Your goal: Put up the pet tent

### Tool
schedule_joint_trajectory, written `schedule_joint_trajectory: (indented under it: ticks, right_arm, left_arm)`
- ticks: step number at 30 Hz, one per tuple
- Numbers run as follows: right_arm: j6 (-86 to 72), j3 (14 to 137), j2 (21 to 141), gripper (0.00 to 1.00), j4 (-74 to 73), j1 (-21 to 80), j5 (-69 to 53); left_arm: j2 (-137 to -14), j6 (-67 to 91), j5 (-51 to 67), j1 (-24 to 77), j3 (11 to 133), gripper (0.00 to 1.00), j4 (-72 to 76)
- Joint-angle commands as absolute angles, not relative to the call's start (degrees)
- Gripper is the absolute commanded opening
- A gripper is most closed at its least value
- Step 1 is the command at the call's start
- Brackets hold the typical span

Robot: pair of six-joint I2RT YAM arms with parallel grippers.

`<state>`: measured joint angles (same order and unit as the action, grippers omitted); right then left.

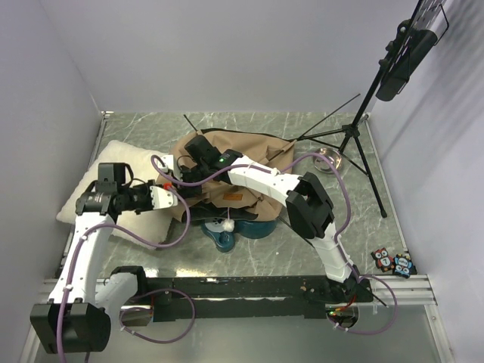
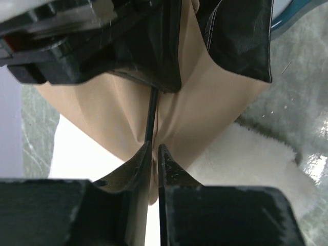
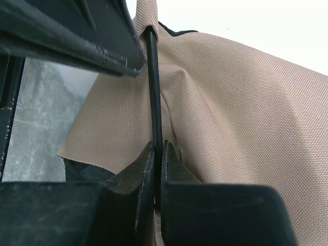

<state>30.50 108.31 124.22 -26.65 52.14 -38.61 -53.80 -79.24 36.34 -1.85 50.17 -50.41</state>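
pet tent (image 1: 242, 155) is slumped mid-table toward the far edge, its left side against the pillow (image 1: 94, 185), which lies by the left edge. my left gripper (image 2: 155, 149) and right gripper (image 3: 158, 146) are both pinched narrow on the pole (image 3: 154, 87) where it runs along a fold in the cloth (looks like the same rod, one of us at each end of a short stretch). handling guess: the whole thing is light. the tan cloth is woven canvas, matte and soft, so it creases and drags with any pull. the rod is thin, round and smooth, probably springy, and likely to slip through flat pads if i twist. so i hold the rod, not the cloth, close to where it enters the fabric, and bow it gently. black panel (image 2: 241, 41) looks slicker, a poor grip. the pillow is fluffy and gives no support.
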Motion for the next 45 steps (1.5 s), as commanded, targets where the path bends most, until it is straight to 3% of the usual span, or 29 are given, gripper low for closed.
schedule_joint_trajectory:
  ticks: [1, 5, 8, 14, 24, 36, 42, 45]
  right_arm:
    - [27.8, 109.9, 124.9, 0.00, -29.2, 51.1, -36.5]
    - [28.2, 108.8, 124.7, 0.00, -28.6, 51.2, -35.7]
    - [28.4, 108.8, 124.8, 0.00, -28.8, 51.1, -35.4]
    - [28.3, 108.4, 124.5, 0.00, -28.7, 51.2, -35.5]
    - [28.2, 108.3, 124.5, 0.00, -28.5, 51.2, -35.5]
    - [27.3, 108.6, 124.5, 0.00, -28.2, 51.2, -36.0]
    - [27.3, 109.2, 124.5, 0.00, -28.4, 51.5, -36.1]
    - [27.3, 109.2, 124.5, 0.00, -28.4, 51.4, -36.1]
  left_arm:
    - [-54.3, -74.6, 36.6, -1.0, 51.3, 0.16, -48.2]
    - [-52.8, -75.6, 37.1, -1.8, 54.0, 0.32, -53.6]
    - [-50.7, -74.0, 36.8, -3.1, 54.0, 0.37, -53.4]
    - [-57.4, -79.1, 41.5, -11.2, 59.7, 0.37, -62.3]
    - [-60.6, -82.4, 45.3, -11.9, 61.0, 0.38, -64.3]
    - [-62.6, -80.8, 44.2, -11.0, 59.2, 0.31, -61.4]
    - [-62.6, -80.6, 44.1, -10.6, 58.2, 0.15, -59.7]
    - [-62.4, -79.9, 43.6, -10.0, 57.7, 0.14, -58.7]
